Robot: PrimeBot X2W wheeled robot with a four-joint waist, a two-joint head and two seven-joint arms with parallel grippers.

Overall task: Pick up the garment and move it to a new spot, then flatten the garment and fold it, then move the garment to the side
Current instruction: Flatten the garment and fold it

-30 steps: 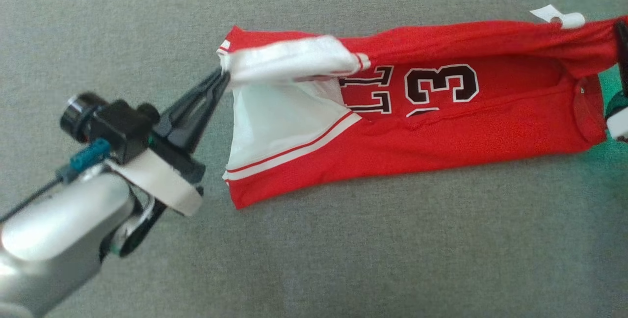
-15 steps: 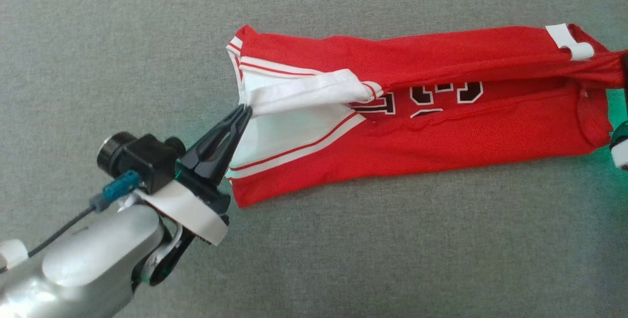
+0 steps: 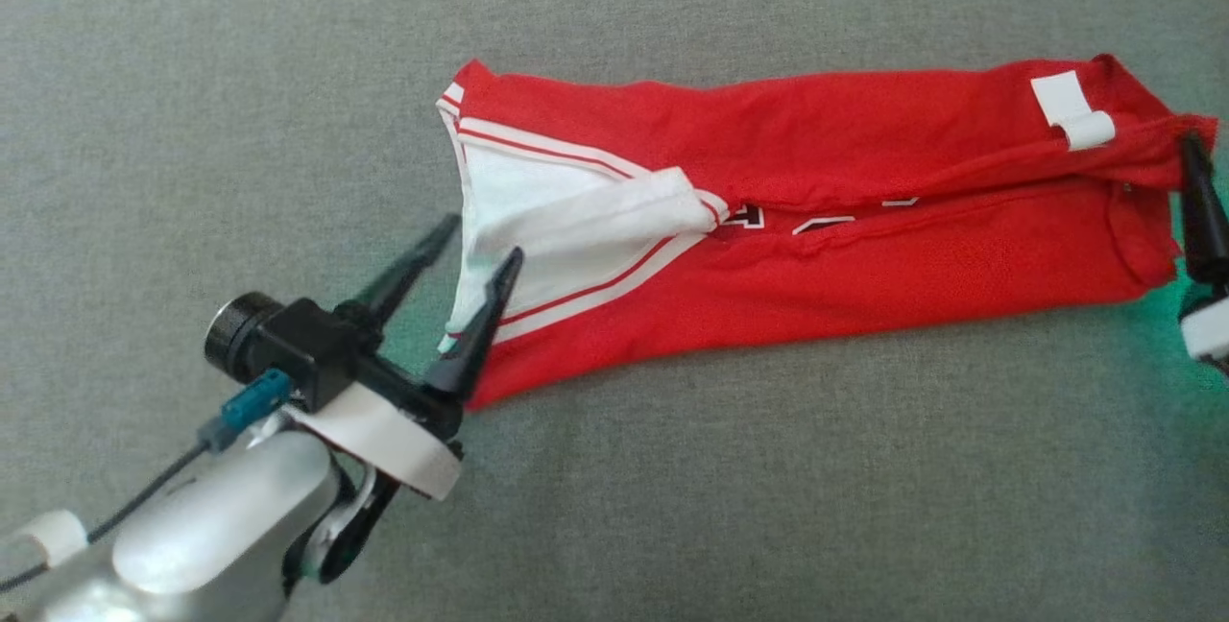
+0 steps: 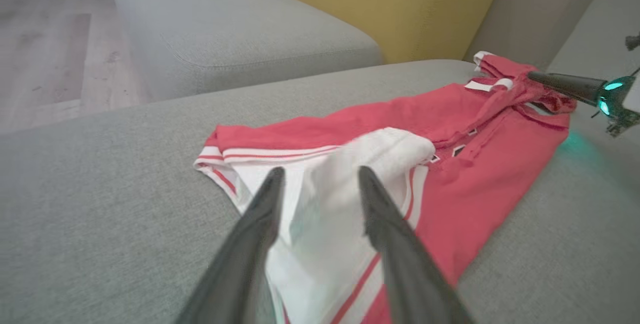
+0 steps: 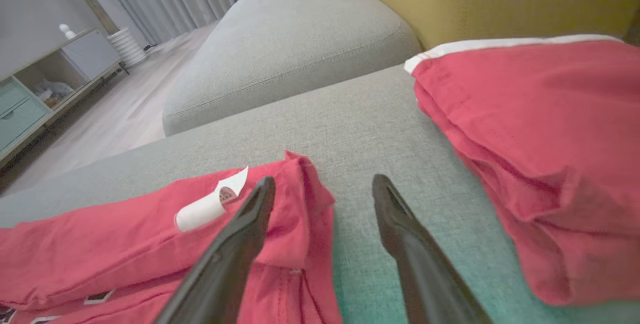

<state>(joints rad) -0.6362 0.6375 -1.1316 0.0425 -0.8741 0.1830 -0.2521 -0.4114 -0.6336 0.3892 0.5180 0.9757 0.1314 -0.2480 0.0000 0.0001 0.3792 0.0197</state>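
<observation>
Left tool (image 3: 484, 236) spread, garment (image 3: 864, 267) stretched left-right, white end (image 3: 538, 209) leftward

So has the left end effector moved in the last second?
Yes. The left end effector came down the head view toward the lower corner of the jersey, which stayed put, and opened.

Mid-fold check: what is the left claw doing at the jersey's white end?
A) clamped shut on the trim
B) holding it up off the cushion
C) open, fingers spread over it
C: the left claw has its two fingers apart over the white end of the jersey, which lies on the grey cushion.
</observation>
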